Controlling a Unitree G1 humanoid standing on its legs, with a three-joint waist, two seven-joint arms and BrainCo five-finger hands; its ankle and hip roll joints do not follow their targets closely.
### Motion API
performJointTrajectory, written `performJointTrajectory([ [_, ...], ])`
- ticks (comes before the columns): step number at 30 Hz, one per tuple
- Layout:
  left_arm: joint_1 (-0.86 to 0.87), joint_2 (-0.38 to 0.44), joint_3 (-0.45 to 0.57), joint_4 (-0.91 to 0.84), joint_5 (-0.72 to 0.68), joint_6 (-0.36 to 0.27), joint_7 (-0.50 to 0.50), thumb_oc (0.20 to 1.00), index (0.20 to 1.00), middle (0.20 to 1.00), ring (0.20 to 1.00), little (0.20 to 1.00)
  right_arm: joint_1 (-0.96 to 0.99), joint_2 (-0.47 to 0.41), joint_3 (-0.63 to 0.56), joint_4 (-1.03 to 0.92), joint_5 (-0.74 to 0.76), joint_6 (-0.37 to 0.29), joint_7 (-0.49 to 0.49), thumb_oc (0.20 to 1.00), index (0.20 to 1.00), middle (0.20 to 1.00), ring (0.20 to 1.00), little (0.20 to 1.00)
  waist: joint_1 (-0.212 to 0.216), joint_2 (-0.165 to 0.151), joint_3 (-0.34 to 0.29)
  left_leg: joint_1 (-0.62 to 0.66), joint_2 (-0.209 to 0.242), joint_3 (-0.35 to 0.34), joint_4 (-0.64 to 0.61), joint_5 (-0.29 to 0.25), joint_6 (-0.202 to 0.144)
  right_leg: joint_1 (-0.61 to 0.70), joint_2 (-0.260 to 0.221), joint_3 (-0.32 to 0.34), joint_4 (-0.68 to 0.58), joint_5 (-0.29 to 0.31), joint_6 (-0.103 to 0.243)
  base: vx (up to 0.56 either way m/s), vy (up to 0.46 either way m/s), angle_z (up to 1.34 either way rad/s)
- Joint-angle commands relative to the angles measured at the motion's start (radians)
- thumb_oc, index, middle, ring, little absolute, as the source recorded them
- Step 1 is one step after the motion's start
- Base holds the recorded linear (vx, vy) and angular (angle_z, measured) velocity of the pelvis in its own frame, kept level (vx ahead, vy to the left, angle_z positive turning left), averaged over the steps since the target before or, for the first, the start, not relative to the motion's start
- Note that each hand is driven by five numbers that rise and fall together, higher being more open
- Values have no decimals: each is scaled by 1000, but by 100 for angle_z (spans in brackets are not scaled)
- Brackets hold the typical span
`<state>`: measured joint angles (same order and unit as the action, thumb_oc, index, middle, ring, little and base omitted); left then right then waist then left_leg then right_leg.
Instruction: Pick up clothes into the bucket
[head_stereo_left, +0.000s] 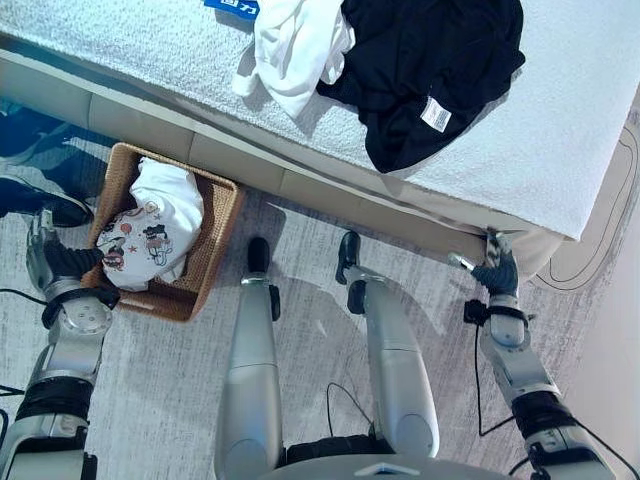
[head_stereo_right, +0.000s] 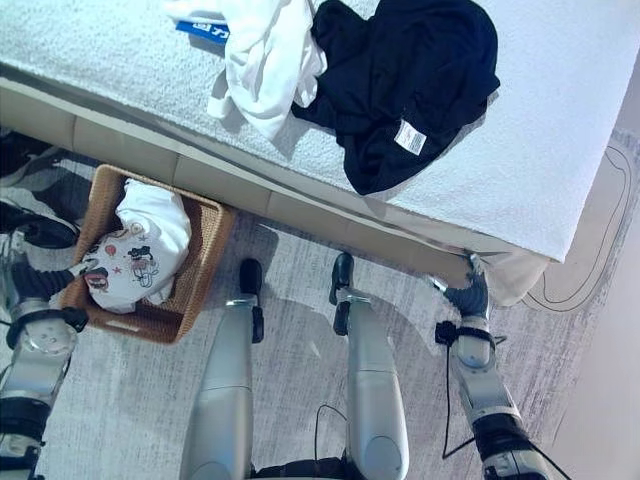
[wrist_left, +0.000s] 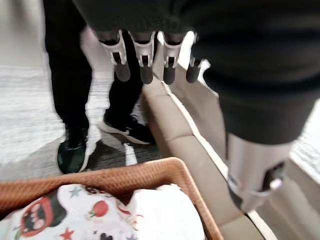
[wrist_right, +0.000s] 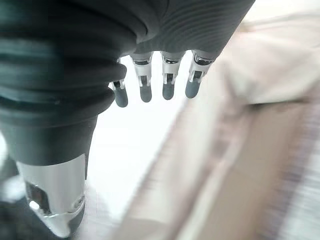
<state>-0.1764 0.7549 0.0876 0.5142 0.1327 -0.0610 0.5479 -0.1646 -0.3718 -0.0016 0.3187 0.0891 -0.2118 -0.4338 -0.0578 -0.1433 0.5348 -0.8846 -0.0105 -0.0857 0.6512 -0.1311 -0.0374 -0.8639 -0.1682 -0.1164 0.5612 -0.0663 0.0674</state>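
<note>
A white garment (head_stereo_left: 293, 45) and a black garment (head_stereo_left: 425, 70) lie crumpled together on the bed (head_stereo_left: 560, 150). A woven basket (head_stereo_left: 213, 255) stands on the floor beside the bed, holding a white printed garment (head_stereo_left: 155, 225). My left hand (head_stereo_left: 52, 262) hovers at the basket's near left edge, fingers (wrist_left: 144, 62) straight and empty. My right hand (head_stereo_left: 494, 268) is low by the bed's side panel, fingers (wrist_right: 168, 80) straight, holding nothing.
A person in dark trousers and dark shoes (wrist_left: 125, 129) stands on the floor beyond the basket, next to the bed frame (wrist_left: 190, 150). A blue item (head_stereo_left: 232, 6) lies on the bed beside the white garment. Grey carpet (head_stereo_left: 310, 330) spreads between basket and right hand.
</note>
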Motion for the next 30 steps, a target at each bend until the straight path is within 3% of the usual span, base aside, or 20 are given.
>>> performJointTrajectory([
  [1, 49, -39, -18, -4, 68, 0, -19, 1000, 1000, 1000, 1000, 1000, -52, -87, -101, -98, -63, -46, -107, 1000, 1000, 1000, 1000, 1000, 27, 52, -15, 45, -32, 13, 7, -47, 43, 84, -65, 10, 14, -49, 75, 0, 0, 0],
  [9, 89, -160, -72, -1, -67, -42, -71, 1000, 1000, 1000, 1000, 1000, -337, -260, -22, -132, -144, 10, -122, 1000, 1000, 1000, 1000, 1000, 83, 76, -15, 65, -45, 0, -22, -31, 40, 105, -79, -5, 10, -41, 75, 1, -7, 5],
  [10, 115, -193, -93, 8, -151, -71, -114, 1000, 1000, 1000, 1000, 1000, -468, -355, 52, -86, -145, 48, -80, 1000, 1000, 1000, 1000, 1000, 112, 80, -15, 70, -51, -5, -31, -24, 39, 110, -87, -14, 12, -39, 75, -1, -20, 9],
  [11, 115, -195, -90, 8, -152, -72, -114, 1000, 1000, 1000, 1000, 1000, -476, -357, 58, -80, -143, 46, -80, 1000, 1000, 1000, 1000, 1000, 108, 82, -15, 69, -51, -6, -31, -24, 39, 110, -87, -15, 12, -39, 75, -3, -51, 13],
  [13, 145, -249, -140, -8, -266, -111, -160, 1000, 1000, 1000, 1000, 1000, -659, -422, 188, 4, -152, 88, -40, 1000, 1000, 1000, 1000, 1000, 147, 87, -15, 72, -60, -18, -40, -14, 36, 120, -97, -33, 12, -36, 74, 0, -56, 17],
  [16, 159, -276, -177, -7, -349, -141, -199, 1000, 1000, 1000, 1000, 1000, -769, -427, 271, 76, -142, 99, -26, 1000, 1000, 1000, 1000, 1000, 163, 96, -15, 71, -67, -30, -48, -7, 35, 123, -105, -46, 14, -35, 74, -1, -57, 23],
  [17, 172, -297, -213, -1, -415, -157, -229, 1000, 1000, 1000, 1000, 1000, -888, -436, 369, 161, -158, 118, 7, 1000, 1000, 1000, 1000, 1000, 191, 101, -15, 70, -75, -44, -58, 3, 31, 127, -113, -62, 14, -35, 74, -3, -59, 16],
  [18, 172, -299, -211, -1, -416, -157, -229, 1000, 1000, 1000, 1000, 1000, -893, -435, 374, 164, -157, 116, 6, 1000, 1000, 1000, 1000, 1000, 189, 103, -15, 69, -76, -45, -58, 3, 31, 127, -113, -63, 14, -35, 74, -4, -88, 21],
  [20, 186, -306, -253, 7, -444, -166, -237, 1000, 1000, 1000, 1000, 1000, -1034, -421, 500, 319, -173, 139, 29, 1000, 1000, 1000, 1000, 1000, 232, 111, -15, 91, -82, -68, -61, -18, 22, 152, -123, -82, 32, -67, 80, 35, -89, 29],
  [21, 177, -307, -250, 6, -444, -167, -237, 1000, 1000, 1000, 1000, 1000, -1049, -424, 503, 325, -172, 137, 28, 1000, 1000, 1000, 1000, 1000, 228, 113, -15, 66, -84, -69, -71, 16, 24, 133, -125, -91, 17, -36, 72, 68, -134, 35],
  [22, 188, -310, -269, 12, -467, -166, -242, 1000, 1000, 1000, 1000, 1000, -1114, -403, 571, 426, -185, 157, 40, 1000, 1000, 1000, 1000, 1000, 255, 120, -15, 90, -87, -86, -77, -5, 16, 158, -130, -102, 29, -67, 80, -8, -85, 30],
  [24, 187, -311, -286, 25, -479, -164, -245, 1000, 1000, 1000, 1000, 1000, -1184, -377, 655, 553, -205, 174, 71, 1000, 1000, 1000, 1000, 1000, 276, 126, -15, 91, -92, -107, -94, 8, 10, 166, -136, -121, 26, -68, 79, 29, -101, 34],
  [30, 170, -307, -336, 37, -493, -146, -280, 1000, 1000, 1000, 1000, 1000, -1251, -314, 766, 867, -239, 214, 179, 1000, 1000, 1000, 1000, 1000, 323, 151, -15, 96, -105, -156, -133, 38, 1, 184, -154, -173, 24, -69, 78, -6, -80, 33],
])
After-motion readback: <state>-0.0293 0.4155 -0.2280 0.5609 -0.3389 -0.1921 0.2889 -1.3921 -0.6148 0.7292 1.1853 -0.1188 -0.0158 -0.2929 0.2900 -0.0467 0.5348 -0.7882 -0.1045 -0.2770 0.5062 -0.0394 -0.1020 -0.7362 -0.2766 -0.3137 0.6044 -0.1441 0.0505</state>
